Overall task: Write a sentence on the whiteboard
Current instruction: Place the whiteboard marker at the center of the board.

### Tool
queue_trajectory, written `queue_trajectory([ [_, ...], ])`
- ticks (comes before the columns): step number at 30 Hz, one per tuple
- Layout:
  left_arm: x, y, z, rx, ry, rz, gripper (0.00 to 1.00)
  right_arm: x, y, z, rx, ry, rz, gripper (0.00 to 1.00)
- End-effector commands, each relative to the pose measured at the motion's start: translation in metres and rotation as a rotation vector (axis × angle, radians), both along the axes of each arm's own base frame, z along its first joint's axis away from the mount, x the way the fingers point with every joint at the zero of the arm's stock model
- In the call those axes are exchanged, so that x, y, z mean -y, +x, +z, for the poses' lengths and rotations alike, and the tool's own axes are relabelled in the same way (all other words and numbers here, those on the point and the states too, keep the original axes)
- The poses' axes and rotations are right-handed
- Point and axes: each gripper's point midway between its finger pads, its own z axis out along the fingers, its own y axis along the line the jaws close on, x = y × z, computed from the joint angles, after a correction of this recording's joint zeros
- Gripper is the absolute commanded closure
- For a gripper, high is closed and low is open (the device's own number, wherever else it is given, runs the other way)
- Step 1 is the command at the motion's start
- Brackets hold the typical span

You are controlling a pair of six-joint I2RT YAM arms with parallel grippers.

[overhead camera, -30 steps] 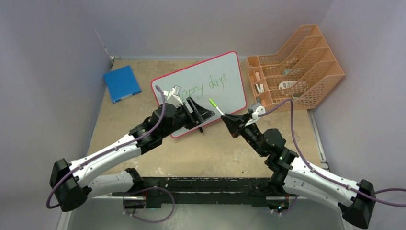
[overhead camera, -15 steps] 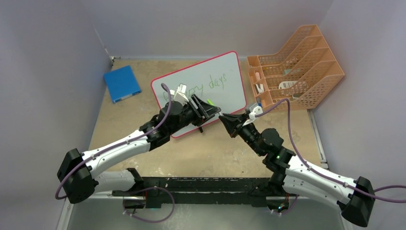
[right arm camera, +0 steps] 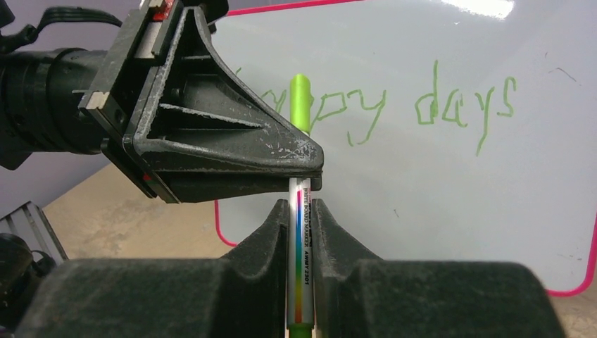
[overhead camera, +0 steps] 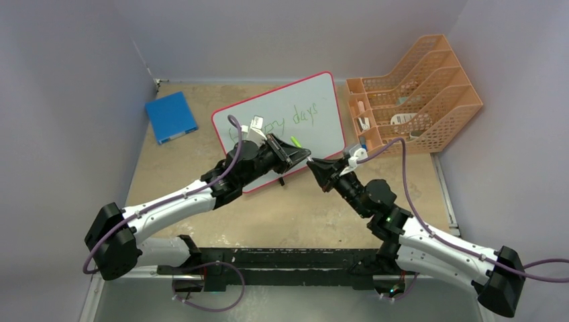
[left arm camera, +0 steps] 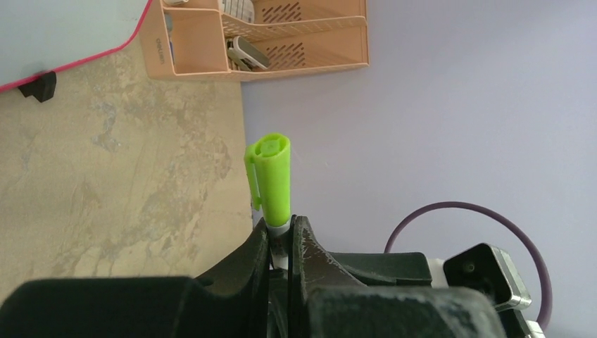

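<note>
Marker (right arm camera: 300,98), green-capped: barrel clenched in right tool (right arm camera: 300,211), neck clenched in left tool (left arm camera: 281,236), above near red edge of whiteboard (overhead camera: 315,127); sentence (right arm camera: 464,105) beyond; bare desk (overhead camera: 288,215) nearer

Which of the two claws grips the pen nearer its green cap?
The left gripper, pinching the pen just below the cap; the right gripper holds the barrel further down.

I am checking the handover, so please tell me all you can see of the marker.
The marker has a slim white barrel with a rainbow stripe and small print, and a bright green cap with a clip, fitted on. The right gripper pinches the barrel; the left gripper clamps it just under the cap. Its cap end points toward the whiteboard.
</note>
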Motion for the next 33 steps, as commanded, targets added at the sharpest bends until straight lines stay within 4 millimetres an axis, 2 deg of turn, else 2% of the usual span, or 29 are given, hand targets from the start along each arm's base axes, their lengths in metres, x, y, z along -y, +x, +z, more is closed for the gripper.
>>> queue_trajectory([
  [1,-0.005,-0.001,0.01,0.079,0.011,-0.004,1.0,-0.001,-0.004,0.015,0.027,0.05,0.018,0.77],
  [5,-0.011,0.0,0.0,0.121,0.126,-0.001,1.0,0.007,-0.007,0.018,0.001,0.071,0.002,0.55],
  [10,-0.018,-0.003,-0.023,0.148,0.308,-0.048,1.0,0.023,-0.012,0.029,-0.014,0.098,-0.03,0.42],
  [14,-0.019,-0.012,-0.053,0.141,0.48,-0.15,1.0,0.037,-0.013,0.04,-0.022,0.121,-0.073,0.37],
  [18,-0.018,-0.024,-0.091,0.099,0.64,-0.3,1.0,0.045,-0.015,0.049,-0.021,0.144,-0.095,0.36],
  [24,-0.024,-0.046,-0.15,-0.01,0.865,-0.491,1.0,0.056,-0.013,0.051,-0.027,0.176,-0.14,0.35],
  [27,-0.026,-0.053,-0.172,-0.048,0.967,-0.548,1.0,0.061,-0.013,0.052,-0.028,0.188,-0.158,0.35],
  [33,-0.022,-0.065,-0.207,-0.091,1.097,-0.646,0.94,0.063,-0.012,0.051,-0.036,0.191,-0.169,0.34],
])
